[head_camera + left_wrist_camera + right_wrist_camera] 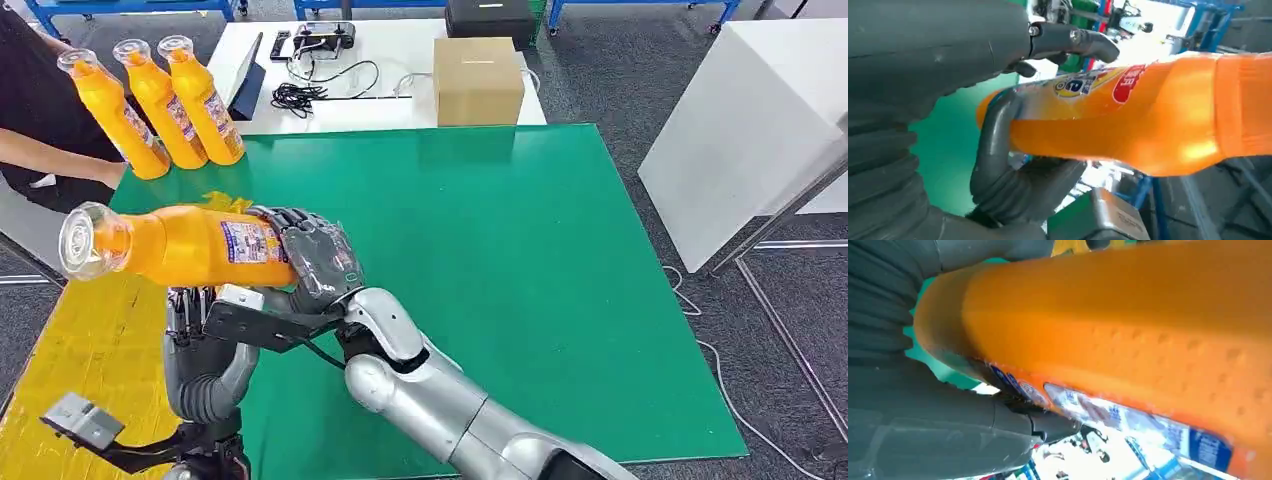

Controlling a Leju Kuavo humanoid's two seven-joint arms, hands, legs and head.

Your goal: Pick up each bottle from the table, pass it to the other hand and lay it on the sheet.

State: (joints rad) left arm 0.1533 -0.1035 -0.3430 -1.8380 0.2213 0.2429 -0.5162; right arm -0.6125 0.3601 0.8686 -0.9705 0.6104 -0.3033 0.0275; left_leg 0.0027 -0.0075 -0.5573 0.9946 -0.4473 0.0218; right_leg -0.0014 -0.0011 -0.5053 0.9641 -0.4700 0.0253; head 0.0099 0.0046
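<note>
Above green table [520, 260], orange bottle [190, 245] (sideways), right hand [320, 258] gripping

arms [440, 400]: silver, rounded shells | hands [320, 255]: dark grey fingers | wrist cover [883, 165]: grey, ribbed | thumb [993, 150]: thick, grey | screw [1034, 31] at finger base | black cable [322, 353]
</note>
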